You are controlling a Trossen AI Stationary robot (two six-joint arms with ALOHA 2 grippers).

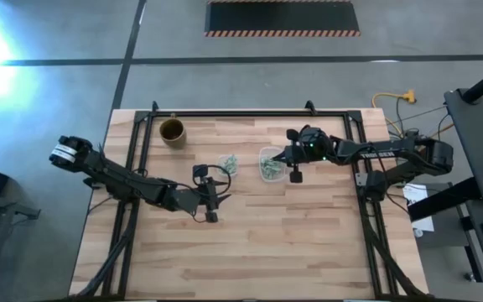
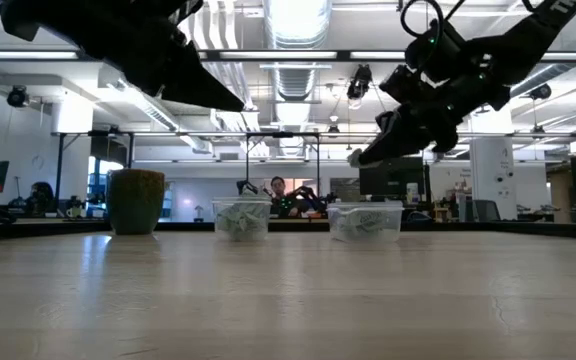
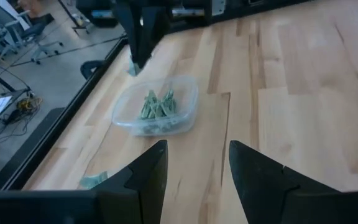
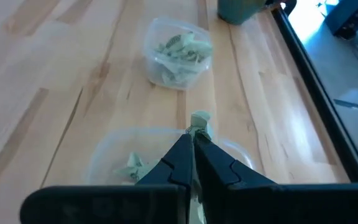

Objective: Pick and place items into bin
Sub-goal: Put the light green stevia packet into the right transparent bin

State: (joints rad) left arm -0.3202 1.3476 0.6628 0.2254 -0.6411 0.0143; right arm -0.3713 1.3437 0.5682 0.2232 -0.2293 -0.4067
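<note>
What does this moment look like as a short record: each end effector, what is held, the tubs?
right end effector: shut on a green-and-white piece, above the right tub
left end effector: open, empty, over bare table
left tub: holds green-and-white pieces
right tub: holds green-and-white pieces
brown cup: near the far left corner, apart from both tubs

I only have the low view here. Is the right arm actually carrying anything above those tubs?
Observer: Yes. The right wrist view shows the right gripper with its jaws shut on one green-and-white piece, above the right-hand clear tub.
Operator: Where is the left arm?
Observer: In the high view, the left gripper is over bare table, apart from the other tub.
Operator: Is it holding anything?
Observer: No. The left wrist view shows its jaws open and empty.
</note>
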